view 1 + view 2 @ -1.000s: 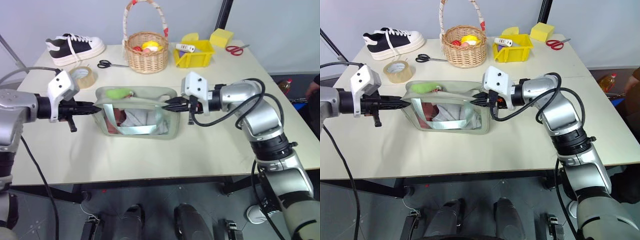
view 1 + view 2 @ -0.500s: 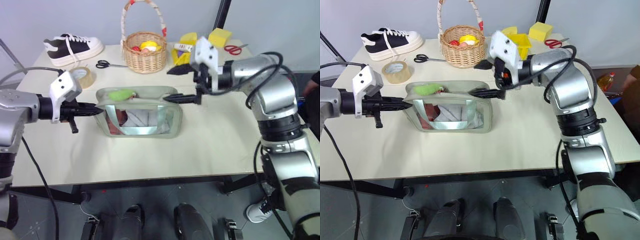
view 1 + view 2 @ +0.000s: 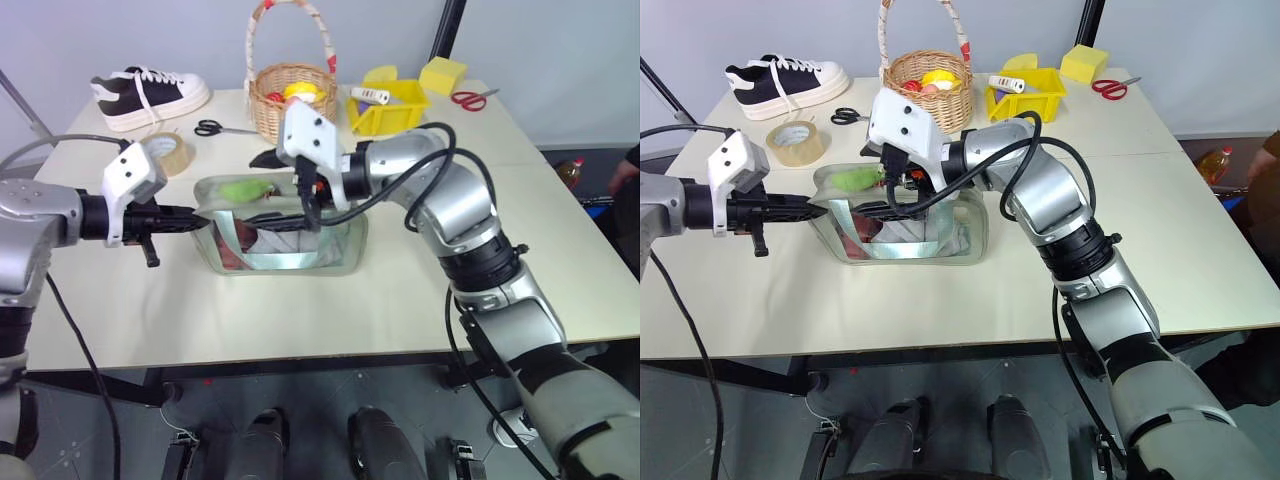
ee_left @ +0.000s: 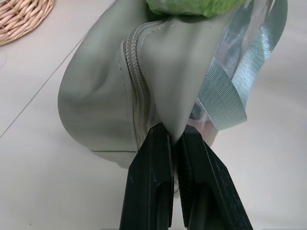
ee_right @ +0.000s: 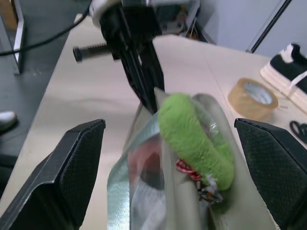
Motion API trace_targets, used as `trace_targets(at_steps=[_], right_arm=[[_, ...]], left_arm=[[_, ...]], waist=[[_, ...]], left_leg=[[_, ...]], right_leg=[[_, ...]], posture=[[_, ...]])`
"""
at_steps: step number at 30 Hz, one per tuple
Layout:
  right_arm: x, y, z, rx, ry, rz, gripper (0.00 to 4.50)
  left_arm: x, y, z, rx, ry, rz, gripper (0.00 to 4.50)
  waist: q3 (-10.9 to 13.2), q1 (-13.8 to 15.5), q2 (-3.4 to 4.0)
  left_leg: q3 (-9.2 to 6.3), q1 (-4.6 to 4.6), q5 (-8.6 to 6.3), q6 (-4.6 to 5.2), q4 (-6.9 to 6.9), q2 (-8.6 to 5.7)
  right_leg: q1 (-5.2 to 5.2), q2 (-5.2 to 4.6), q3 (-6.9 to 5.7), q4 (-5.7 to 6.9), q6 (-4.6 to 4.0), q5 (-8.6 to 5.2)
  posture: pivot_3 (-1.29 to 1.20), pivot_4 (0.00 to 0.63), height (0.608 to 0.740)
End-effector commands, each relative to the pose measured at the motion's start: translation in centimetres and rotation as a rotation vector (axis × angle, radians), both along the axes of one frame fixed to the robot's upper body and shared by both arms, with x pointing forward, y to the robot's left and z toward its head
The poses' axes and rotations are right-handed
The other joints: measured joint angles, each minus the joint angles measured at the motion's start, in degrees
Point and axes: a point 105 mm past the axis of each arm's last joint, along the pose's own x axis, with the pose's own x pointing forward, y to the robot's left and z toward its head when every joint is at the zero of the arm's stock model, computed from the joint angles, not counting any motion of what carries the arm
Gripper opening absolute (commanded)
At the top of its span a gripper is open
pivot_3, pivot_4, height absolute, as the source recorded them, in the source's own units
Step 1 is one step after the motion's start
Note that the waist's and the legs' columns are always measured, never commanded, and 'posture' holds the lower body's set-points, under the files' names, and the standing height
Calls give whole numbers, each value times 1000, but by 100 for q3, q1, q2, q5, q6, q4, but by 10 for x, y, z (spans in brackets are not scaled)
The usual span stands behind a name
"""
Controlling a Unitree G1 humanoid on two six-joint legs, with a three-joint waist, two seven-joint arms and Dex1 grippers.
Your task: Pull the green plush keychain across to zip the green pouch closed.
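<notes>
Silver arms, black cables, white wrist blocks (image 3: 311,131), apparently textured black fingers (image 5: 76,167)

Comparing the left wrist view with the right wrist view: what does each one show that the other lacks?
Left wrist alone: the zipper teeth, a wicker basket, and the left pincer pinching the green pouch. Right wrist alone: the right pincer wide open, a tape roll, a shoe. Shared: pouch and green plush keychain.

Green pouch (image 3: 285,235): contents behind the clear window indistinct, partly masked by the right tool (image 3: 281,192). Basket (image 3: 290,100) contents, at 12 o'clock, too small to identify. Left-wrist view crops the green plush keychain (image 4: 192,5).
</notes>
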Motion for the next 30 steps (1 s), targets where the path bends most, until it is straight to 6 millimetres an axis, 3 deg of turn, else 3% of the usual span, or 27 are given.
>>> trace_targets(at_steps=[1, 3, 6, 12, 13, 19, 23, 30], right_arm=[[-1, 8, 6, 6, -63, 13, 4472], [2, 10, 5, 7, -70, 2, 4472], [4, 13, 8, 25, -74, -6, 3581], [10, 11, 8, 43, -72, -39, 378], [10, 11, 9, 61, -52, -45, 79], [18, -17, 27, 147, 1, -157, 79], [36, -77, 50, 192, -47, -398, 79], [45, -142, 49, 144, -129, -658, 79]], left_arm=[[-4, -3, 11, 6, -40, -16, 0], [-3, -3, 11, 6, -40, -15, 0], [-3, -4, 11, 5, -39, -17, 0], [-2, -6, 11, 4, -39, -25, 0], [-2, -6, 11, 4, -39, -26, 0], [-3, -7, 8, 5, -35, -31, 0], [-3, -5, 6, 10, -31, -26, 0], [-1, -9, 3, 6, -27, -35, 0]], waist=[[0, 0, 0], [0, 0, 0], [0, 0, 0], [0, 1, 0], [0, 1, 0], [0, 20, 0], [0, 40, 0], [0, 10, 1]], left_leg=[[0, 0, 0, 0, 0, 0], [0, 0, 0, 0, 0, 0], [0, 0, 0, 0, 0, 0], [0, 0, 0, 0, 0, 0], [0, 0, 0, 0, 0, 0], [-2, 0, 0, 0, 1, -1], [-2, -1, 0, 0, 1, -1], [4, 0, 0, 1, -2, -2]], right_leg=[[0, 0, 0, 0, 0, 0], [0, 0, 0, 0, 0, 0], [0, 0, 0, 0, 0, 0], [0, 0, 0, 0, 0, 0], [0, 0, 0, 0, 0, 0], [2, -1, 0, -1, 0, 0], [2, -2, 0, -1, 0, 0], [2, -4, 1, -2, 0, 0]], posture=[[0, 150, 740], [0, 150, 740], [0, 150, 740], [0, 150, 740], [0, 150, 740], [0, 150, 740], [0, 150, 740], [0, 150, 740]])
